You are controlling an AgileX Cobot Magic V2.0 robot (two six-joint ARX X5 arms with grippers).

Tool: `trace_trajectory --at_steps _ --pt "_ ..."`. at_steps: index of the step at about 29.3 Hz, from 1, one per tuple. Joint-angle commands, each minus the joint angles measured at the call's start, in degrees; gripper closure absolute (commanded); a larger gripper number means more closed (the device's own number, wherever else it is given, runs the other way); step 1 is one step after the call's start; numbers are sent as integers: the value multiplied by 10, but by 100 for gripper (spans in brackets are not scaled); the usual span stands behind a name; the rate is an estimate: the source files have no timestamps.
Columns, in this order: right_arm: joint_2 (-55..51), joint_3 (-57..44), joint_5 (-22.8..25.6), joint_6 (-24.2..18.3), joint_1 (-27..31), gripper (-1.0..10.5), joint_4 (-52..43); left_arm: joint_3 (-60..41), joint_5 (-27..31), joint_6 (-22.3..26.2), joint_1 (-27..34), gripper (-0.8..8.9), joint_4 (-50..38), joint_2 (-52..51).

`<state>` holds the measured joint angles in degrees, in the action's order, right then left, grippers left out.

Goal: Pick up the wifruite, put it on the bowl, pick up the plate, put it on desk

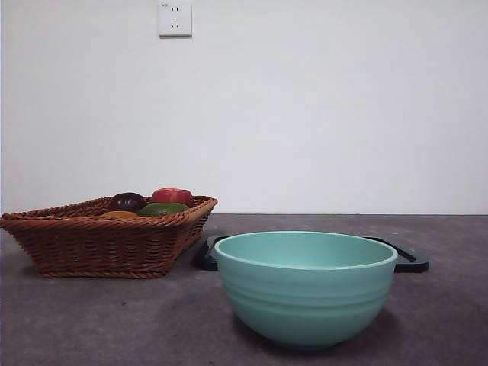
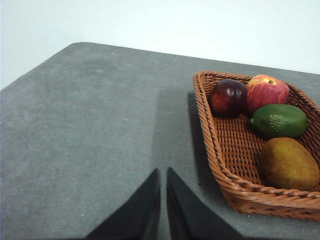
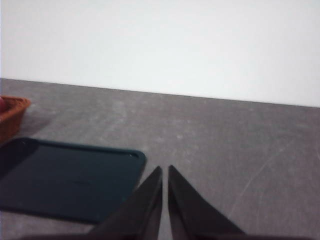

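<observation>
Mint-teal and ridged, the bowl (image 1: pixel 306 288) is seen standing empty on the desk (image 1: pixel 91 320) in the front view, near and large at about 5 o'clock of the picture. Behind it, at its 12 o'clock, a flat dark plate (image 1: pixel 404 259) is laid on the tabletop, its ends showing on both sides of the bowl's rim. At the bowl's 10 o'clock a brown wicker basket (image 1: pixel 91 248) is set, just beside the plate's near corner. Four fruits are held in the basket: the orange-brown wifruite (image 2: pixel 289 163), a green fruit (image 2: pixel 279 120) close beside it, a dark purple fruit (image 2: pixel 228 98) and a red apple (image 2: pixel 266 91) touching each other at the far end. From the front, the wifruite (image 1: pixel 120 215) is mostly hidden by the basket's wall. A white wall socket (image 1: pixel 174 18) is seen at 11 o'clock on the wall.

The left gripper (image 2: pixel 163 172) is held above bare desk beside the basket, its jaws pressed together on nothing. The right gripper (image 3: pixel 164 170) is held over the desk at the plate's (image 3: pixel 65 180) corner, likewise clenched and empty.
</observation>
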<state>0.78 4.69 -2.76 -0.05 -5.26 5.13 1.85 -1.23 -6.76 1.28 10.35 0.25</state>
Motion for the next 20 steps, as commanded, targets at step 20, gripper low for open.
trace_trajectory --at_steps 20 --pt "-5 -41 45 -16 50 933 41 -12 4 5 0 794 4 -1"
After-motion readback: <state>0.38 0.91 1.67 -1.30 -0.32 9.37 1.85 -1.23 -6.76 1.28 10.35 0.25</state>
